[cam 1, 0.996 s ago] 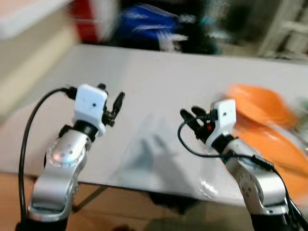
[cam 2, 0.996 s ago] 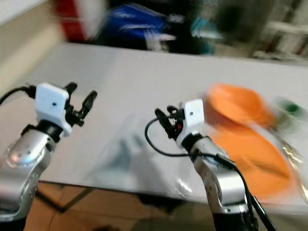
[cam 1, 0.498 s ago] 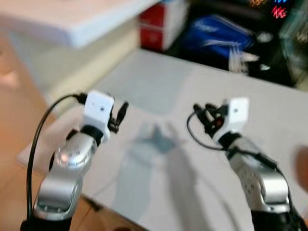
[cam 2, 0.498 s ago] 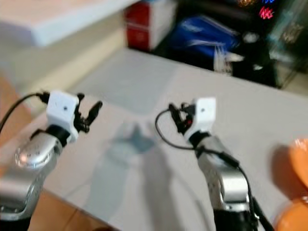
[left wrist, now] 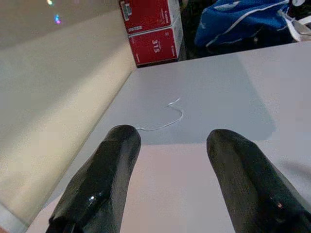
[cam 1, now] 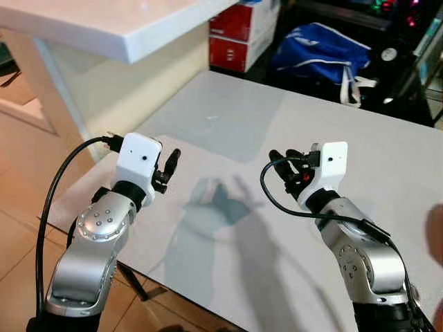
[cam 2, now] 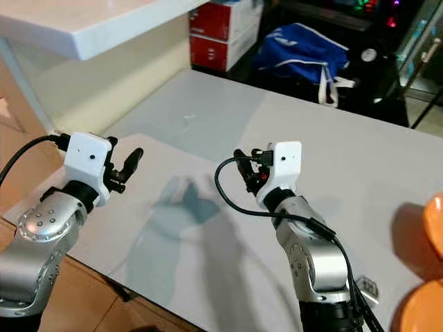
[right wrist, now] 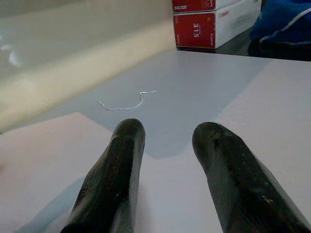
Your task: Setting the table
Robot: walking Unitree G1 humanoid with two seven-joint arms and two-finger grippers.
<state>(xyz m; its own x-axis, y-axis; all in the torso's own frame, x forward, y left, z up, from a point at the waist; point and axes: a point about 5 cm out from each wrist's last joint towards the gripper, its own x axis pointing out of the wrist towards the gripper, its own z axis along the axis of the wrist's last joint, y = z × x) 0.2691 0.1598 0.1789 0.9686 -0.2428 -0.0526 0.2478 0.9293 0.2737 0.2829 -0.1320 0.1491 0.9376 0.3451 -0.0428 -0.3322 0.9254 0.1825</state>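
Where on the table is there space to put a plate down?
The white table is bare between the left gripper and right gripper, and beyond them up to its far edge by the blue bag. A thin string lies on that far part. The crowded spot is the robot's right edge, where orange plates sit.

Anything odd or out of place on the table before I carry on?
One small thing: a thin, curled whitish strand lies loose on the white table, ahead of both empty grippers. Nothing is spilled or damaged.
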